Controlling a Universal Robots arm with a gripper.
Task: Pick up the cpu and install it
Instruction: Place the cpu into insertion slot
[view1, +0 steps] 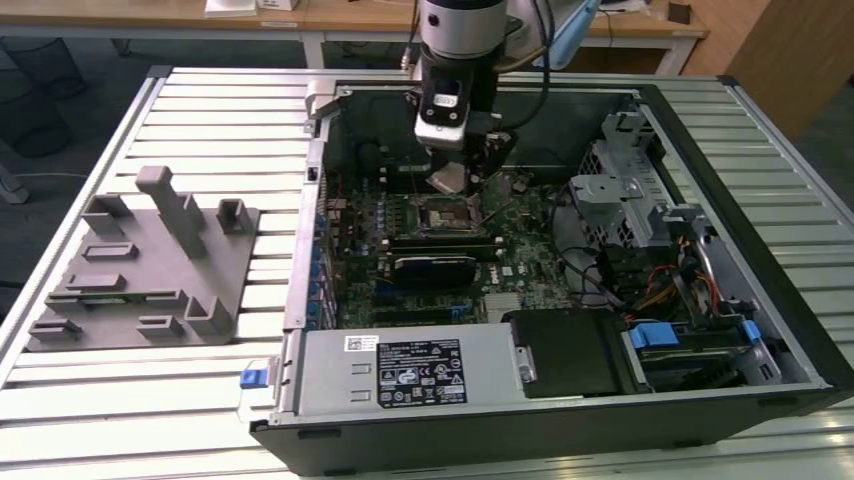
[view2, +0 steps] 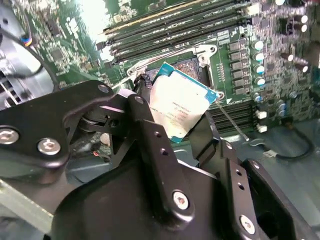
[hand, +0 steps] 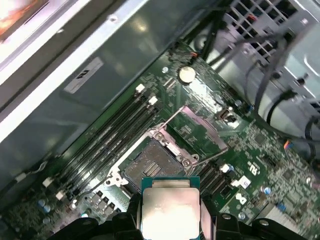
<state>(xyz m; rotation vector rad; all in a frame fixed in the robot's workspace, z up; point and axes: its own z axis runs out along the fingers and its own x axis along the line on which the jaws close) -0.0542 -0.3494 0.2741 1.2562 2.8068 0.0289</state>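
Slatted grey table (view1: 200, 110); at upper centre the black gripper (view1: 454, 172) pinches the silver square cpu (view2: 181, 105) above the open socket (hand: 154, 167), seemingly for alignment.

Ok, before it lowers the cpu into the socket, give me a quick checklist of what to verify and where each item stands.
1. Cpu gripped by the jaws: ok, clamped on two opposite edges.
2. Socket uncovered: ok, its load plate is swung open.
3. Cpu clear of the socket: ok, it hangs above it in the exterior view.
4. Corner marks matched to the socket: cannot tell.
5. Socket contacts free of debris: cannot tell.
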